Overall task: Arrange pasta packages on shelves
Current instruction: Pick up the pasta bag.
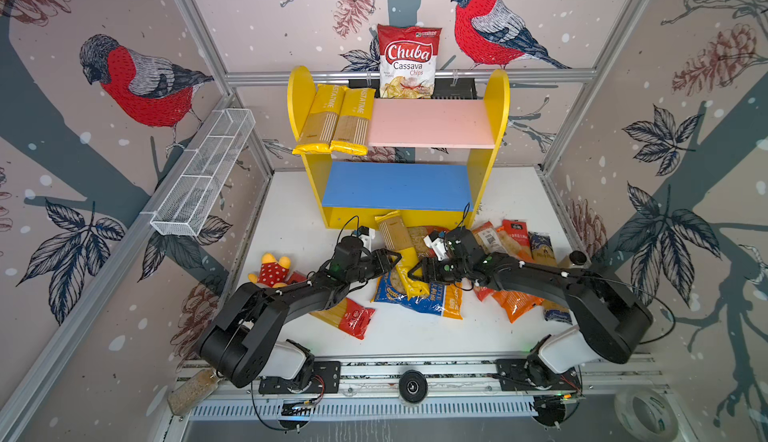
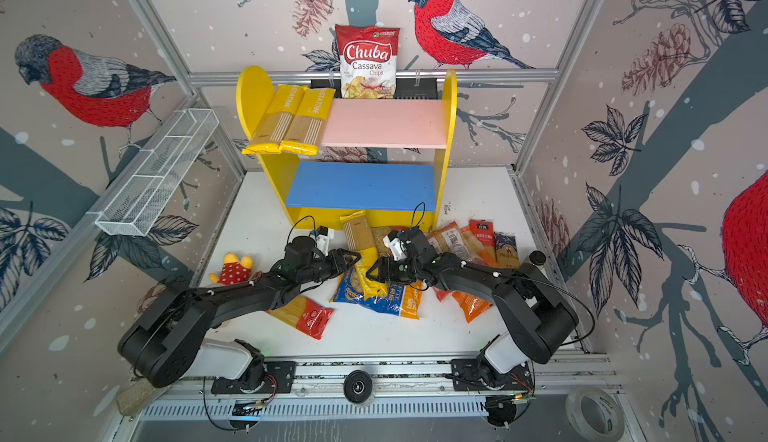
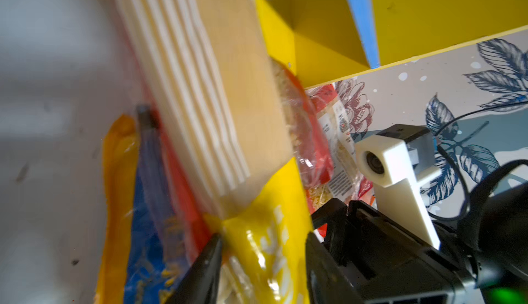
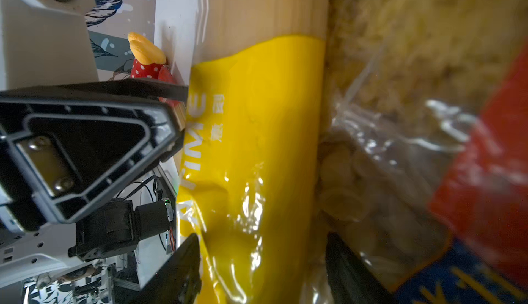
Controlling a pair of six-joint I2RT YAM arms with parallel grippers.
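A long yellow pasta package (image 1: 394, 236) (image 2: 358, 234) lies slanted over the pile in front of the shelves (image 1: 496, 99). My left gripper (image 1: 397, 262) (image 3: 261, 248) is closing on its yellow end (image 3: 265, 231), a finger on each side. From the opposite side my right gripper (image 1: 415, 271) (image 4: 261, 239) stands open around the same pack (image 4: 257, 145), with a gap at one finger. Two yellow packs (image 1: 332, 120) lie on the left of the pink board (image 1: 432, 124). The blue board (image 1: 395, 186) holds nothing. A blue bag (image 1: 415, 298), a red-yellow pack (image 1: 349, 315) and orange (image 1: 515, 303), red (image 1: 515, 232) and dark-blue packs (image 1: 544, 249) lie on the table.
A Chuba chips bag (image 1: 409, 62) stands behind the pink board. The polka-dot plush toy (image 1: 272, 271) lies left of my left arm. A white wire basket (image 1: 203, 170) hangs on the left wall. A tape roll (image 1: 646, 415) sits at the front right.
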